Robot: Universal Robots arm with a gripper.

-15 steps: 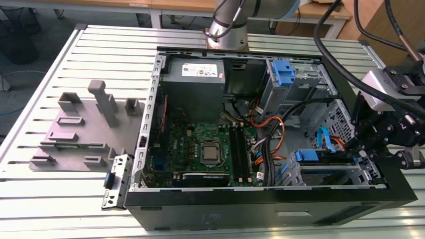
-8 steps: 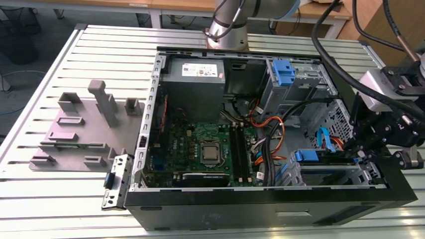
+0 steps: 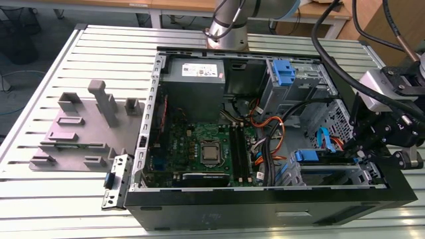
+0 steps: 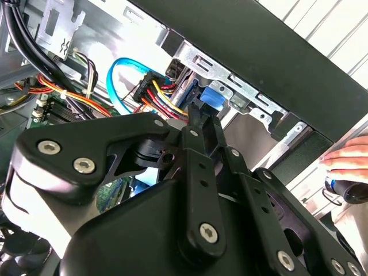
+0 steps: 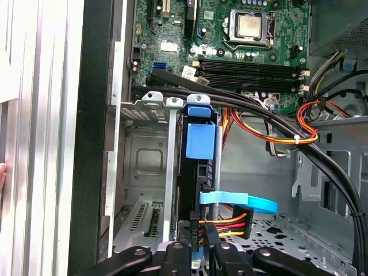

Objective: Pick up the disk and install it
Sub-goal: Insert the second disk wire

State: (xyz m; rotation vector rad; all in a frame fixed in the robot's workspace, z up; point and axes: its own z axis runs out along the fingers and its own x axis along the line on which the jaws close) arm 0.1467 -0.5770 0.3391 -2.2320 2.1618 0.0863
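We judged the disk point(image 5: 198, 172), standing in the drive cage point(image 5: 149, 190) just beyond our gripper point(image 5: 198, 253), stiff, weighty, best held by its blue caddy edges; fingers part open.

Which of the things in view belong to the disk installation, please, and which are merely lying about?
Job in hand:
disk in its blue caddy
drive cage around it
gripper close to it

Lying about:
grey fixture plate
power-supply box
bare silver bracket
a person's hand

One open computer case point(image 3: 265, 214), one motherboard point(image 3: 199, 149), two blue drive caddies point(image 3: 282, 72) point(image 3: 307, 155).
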